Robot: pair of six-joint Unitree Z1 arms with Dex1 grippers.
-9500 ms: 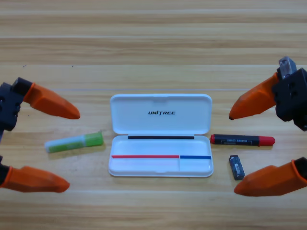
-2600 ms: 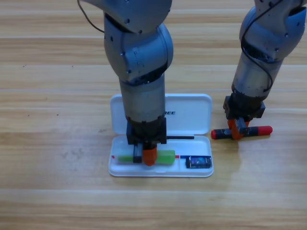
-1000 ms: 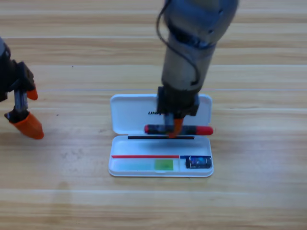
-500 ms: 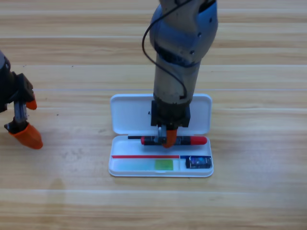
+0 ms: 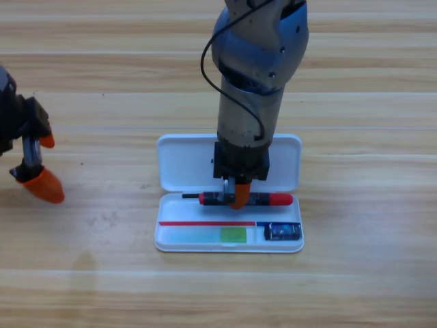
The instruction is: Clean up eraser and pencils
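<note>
A: Case status?
B: White case point(image 5: 184, 164) mid-table. Right gripper point(image 5: 236, 198) jaws clamped on black pencil point(image 5: 273, 199), long axis along the tray, just above it.
A: Others?
B: Green pencil point(image 5: 212, 235), eraser point(image 5: 282, 232) inside. Left gripper point(image 5: 34, 164) at table's left edge, jaws apart.

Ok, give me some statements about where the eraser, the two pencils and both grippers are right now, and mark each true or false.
1. The eraser lies in the white case's small right compartment. True.
2. The black pencil with the red end lies on the table right of the case. False: the right gripper holds it over the case's tray.
3. The green-ended pencil lies in the long front compartment. True.
4. The left gripper is over the case. False: it waits at the picture's left edge.
</note>
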